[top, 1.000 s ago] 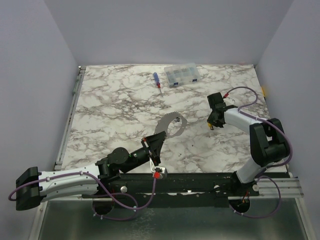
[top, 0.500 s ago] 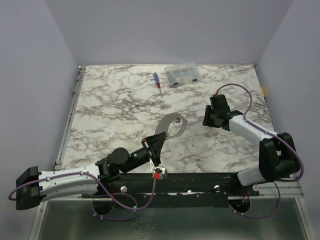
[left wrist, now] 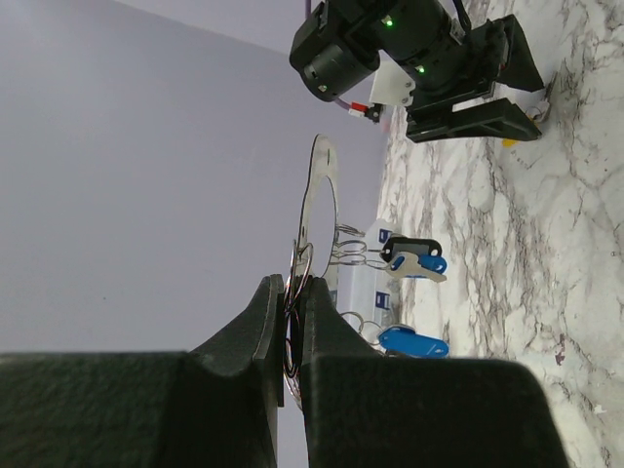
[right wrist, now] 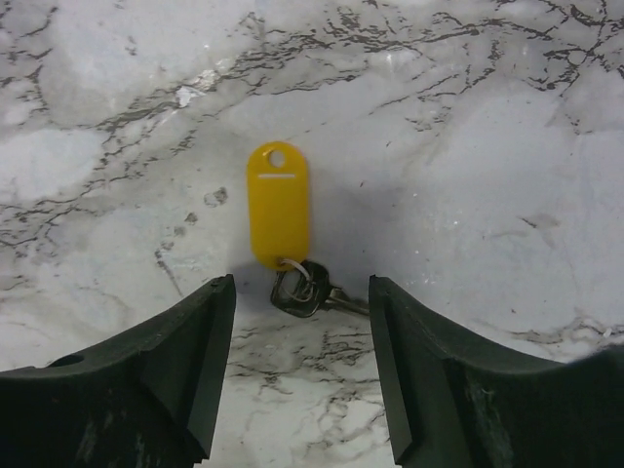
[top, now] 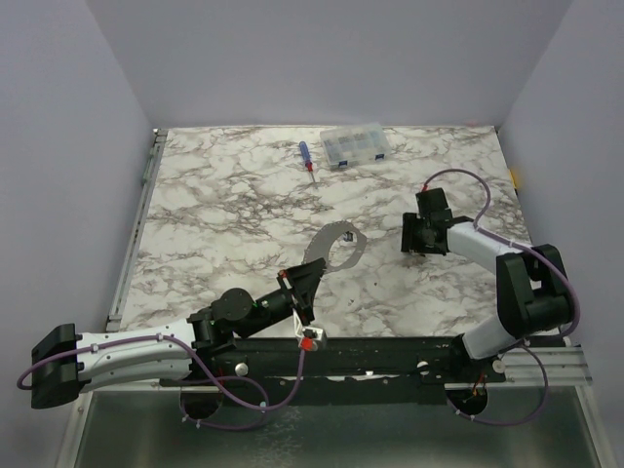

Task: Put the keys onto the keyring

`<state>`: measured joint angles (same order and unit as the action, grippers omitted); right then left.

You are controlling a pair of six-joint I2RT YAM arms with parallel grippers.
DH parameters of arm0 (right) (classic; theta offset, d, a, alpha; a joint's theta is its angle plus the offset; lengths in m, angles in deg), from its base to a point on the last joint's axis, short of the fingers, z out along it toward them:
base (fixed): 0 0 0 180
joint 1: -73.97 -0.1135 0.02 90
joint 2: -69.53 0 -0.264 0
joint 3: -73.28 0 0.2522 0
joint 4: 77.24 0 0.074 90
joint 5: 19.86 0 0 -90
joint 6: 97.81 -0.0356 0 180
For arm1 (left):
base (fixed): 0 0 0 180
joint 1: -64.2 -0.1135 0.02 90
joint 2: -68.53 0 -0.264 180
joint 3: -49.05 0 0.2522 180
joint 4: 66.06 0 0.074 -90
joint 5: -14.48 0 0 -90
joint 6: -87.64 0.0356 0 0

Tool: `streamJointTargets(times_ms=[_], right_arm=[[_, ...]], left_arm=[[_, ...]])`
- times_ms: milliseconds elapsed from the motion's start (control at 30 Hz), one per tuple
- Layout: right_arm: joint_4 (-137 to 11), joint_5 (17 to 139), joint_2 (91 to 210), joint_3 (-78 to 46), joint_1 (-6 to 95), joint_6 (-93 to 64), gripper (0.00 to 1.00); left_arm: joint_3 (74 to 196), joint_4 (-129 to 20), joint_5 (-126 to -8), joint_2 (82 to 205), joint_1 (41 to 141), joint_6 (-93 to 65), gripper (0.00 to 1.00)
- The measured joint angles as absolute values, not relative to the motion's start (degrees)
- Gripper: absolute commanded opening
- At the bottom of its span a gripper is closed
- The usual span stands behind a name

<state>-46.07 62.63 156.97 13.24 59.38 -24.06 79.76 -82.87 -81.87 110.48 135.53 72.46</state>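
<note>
Closing, the right gripper (right wrist: pixel 300 292) straddles the small yellow-tagged key (right wrist: pixel 278 203) lying loose on the marble tabletop (right wrist: pixel 487 146) (so it needs regrasping). The left gripper (left wrist: pixel 290 292) pinches the large grey keyring (left wrist: pixel 320 210) horizontally.

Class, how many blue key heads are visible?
2. Both hang from the keyring held by the left gripper: one blue head beside a black head, the other nearer the gripper. Others may be hidden.

Screwdriver (top: pixel 306 157) left of box (top: pixel 357 145) (far edge); keyring (top: pixel 336 247) mid-table, key (right wrist: pixel 300 291) right of it.
</note>
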Motion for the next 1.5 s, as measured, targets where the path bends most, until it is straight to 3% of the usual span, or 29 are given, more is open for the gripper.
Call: streamJointTargets(times_ms=[267, 733, 933, 1033, 1267, 1500], right_arm=[[-46.48, 67.71, 162.11, 9.43, 61.74, -21.22, 0.47], [-43.14, 70.5, 163.49, 7.18, 61.98, -20.85, 0.47], [-41.8, 70.55, 163.53, 7.05, 62.0, -21.11, 0.3], [-41.08, 70.52, 163.92, 6.57, 62.09, -21.26, 0.27], [-40.12, 71.05, 164.05, 6.2, 62.09, -21.85, 0.01], [-39.03, 72.3, 163.92, 6.0, 62.09, -22.38, 0.0]], left_arm=[[79.76, -82.83, -81.78, 110.55, 135.58, 72.46, 0.0], [79.76, -82.8, -81.8, 110.53, 135.58, 72.51, 0.0], [79.76, -82.78, -81.8, 110.53, 135.58, 72.51, 0.0], [79.76, -82.72, -81.8, 110.42, 135.58, 72.53, 0.0], [79.76, -82.56, -81.78, 110.09, 135.58, 72.57, 0.0], [79.76, -82.56, -81.78, 109.87, 135.58, 72.57, 0.0]])
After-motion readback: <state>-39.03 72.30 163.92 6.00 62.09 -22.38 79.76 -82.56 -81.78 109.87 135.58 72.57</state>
